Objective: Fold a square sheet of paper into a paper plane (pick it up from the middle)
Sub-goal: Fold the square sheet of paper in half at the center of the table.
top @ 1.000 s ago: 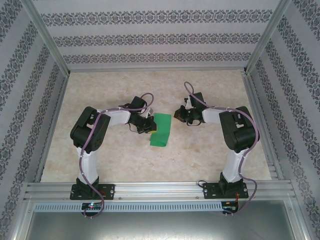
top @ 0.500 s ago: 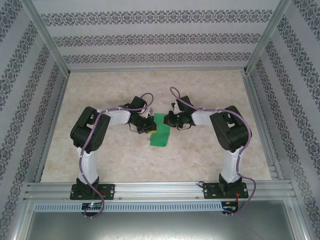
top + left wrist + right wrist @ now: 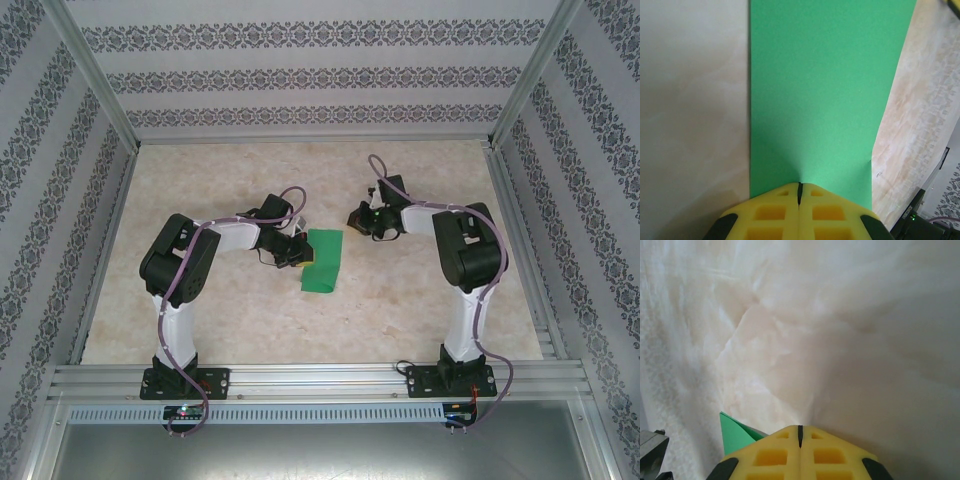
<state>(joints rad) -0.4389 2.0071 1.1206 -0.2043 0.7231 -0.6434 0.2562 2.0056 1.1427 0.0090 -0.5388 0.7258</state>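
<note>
Two clenched grippers by the folded paper

The green paper (image 3: 323, 262) lies mid-table (image 3: 250, 320) as a folded strip. The left gripper (image 3: 297, 252), fingers pressed together, touches its left edge; whether it pinches the paper is unclear. The right gripper (image 3: 357, 221), also clenched and holding nothing, hangs near the strip's far right corner.
</note>
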